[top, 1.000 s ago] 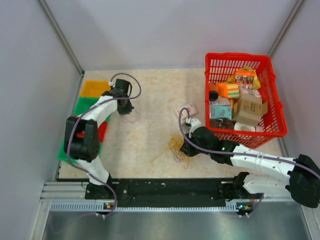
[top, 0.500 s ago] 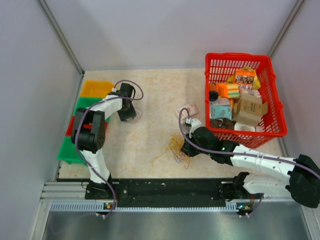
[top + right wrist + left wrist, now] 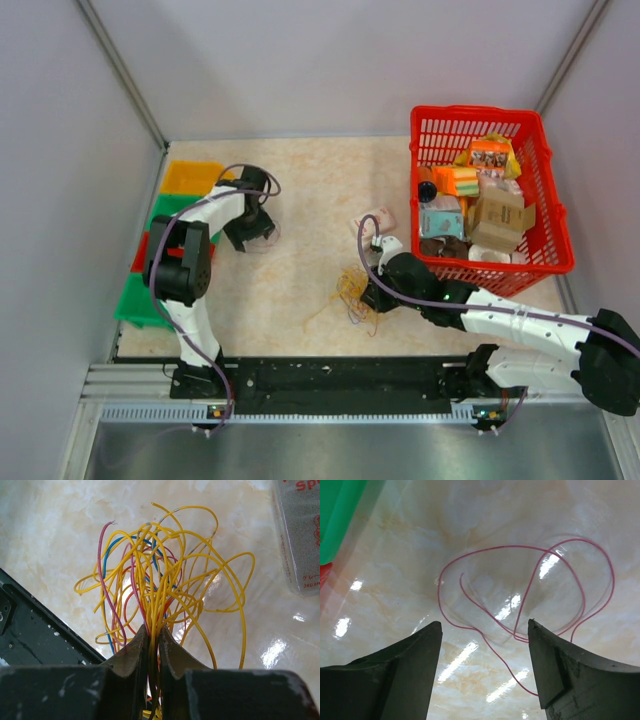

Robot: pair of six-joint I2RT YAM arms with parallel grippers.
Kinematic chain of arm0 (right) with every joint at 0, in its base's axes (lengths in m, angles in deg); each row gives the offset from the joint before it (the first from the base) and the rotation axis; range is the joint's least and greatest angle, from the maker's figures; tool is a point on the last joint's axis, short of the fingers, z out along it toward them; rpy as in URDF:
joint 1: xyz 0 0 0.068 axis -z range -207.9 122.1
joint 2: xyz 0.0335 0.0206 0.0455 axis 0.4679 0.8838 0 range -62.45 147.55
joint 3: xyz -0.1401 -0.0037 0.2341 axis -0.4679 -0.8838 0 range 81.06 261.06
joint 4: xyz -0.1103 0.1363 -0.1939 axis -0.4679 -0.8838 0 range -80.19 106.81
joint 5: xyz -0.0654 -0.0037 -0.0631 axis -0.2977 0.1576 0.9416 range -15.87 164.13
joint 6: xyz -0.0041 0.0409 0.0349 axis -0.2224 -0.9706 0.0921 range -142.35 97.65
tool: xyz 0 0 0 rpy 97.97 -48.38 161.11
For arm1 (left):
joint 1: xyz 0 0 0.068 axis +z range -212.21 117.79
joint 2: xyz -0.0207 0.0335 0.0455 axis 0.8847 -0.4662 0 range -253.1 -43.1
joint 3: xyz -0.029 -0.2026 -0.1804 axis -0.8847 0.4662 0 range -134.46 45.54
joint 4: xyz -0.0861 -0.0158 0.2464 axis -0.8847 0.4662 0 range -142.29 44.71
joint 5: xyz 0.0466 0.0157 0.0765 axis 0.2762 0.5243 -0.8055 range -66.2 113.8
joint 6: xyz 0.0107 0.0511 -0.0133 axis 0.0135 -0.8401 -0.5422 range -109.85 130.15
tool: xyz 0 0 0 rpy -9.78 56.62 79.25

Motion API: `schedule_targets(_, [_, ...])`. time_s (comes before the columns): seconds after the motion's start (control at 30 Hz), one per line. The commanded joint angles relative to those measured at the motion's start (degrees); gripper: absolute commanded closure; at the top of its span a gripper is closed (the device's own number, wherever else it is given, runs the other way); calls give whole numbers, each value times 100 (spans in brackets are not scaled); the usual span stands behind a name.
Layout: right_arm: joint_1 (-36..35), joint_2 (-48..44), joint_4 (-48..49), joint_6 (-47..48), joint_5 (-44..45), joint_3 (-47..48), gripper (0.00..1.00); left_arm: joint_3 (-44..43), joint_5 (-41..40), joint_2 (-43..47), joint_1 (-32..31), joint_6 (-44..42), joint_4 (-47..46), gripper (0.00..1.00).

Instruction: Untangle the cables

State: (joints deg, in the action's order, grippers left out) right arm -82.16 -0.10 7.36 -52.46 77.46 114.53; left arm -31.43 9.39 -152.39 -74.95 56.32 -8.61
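A tangle of cables, mostly yellow with blue, red and pink strands, lies at the table's middle near the front. My right gripper is shut on a bunch of its strands. One thin pink cable lies loose in loops on the marble top at the left. My left gripper hovers over it, open, with nothing between its fingers.
Coloured bins, orange, green and red, line the left edge; the green one shows in the left wrist view. A red basket full of packets stands back right. A small packet lies beside the right arm.
My left gripper has opened and let the pink cable drop onto the table, shifting slightly toward the front. The right gripper has stayed shut on the tangle.
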Motion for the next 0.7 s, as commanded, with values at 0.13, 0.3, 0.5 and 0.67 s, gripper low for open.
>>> schedule_targets(0.13, [-50, -126, 216, -4, 71, 212, 100, -302, -351, -241, -1, 999, 994, 26])
schedule_targets(0.3, [-41, -188, 216, 14, 44, 186, 100, -239, -334, -347, 25, 1017, 695, 25])
schedule_targets(0.5, [-41, -284, 163, 40, 97, 151, 100, -39, -238, -286, 25, 1279, 607, 33])
schedule_targets(0.67, [-41, -346, 172, 40, 98, 142, 100, 946, -8, 197, -62, 1956, -34, 48])
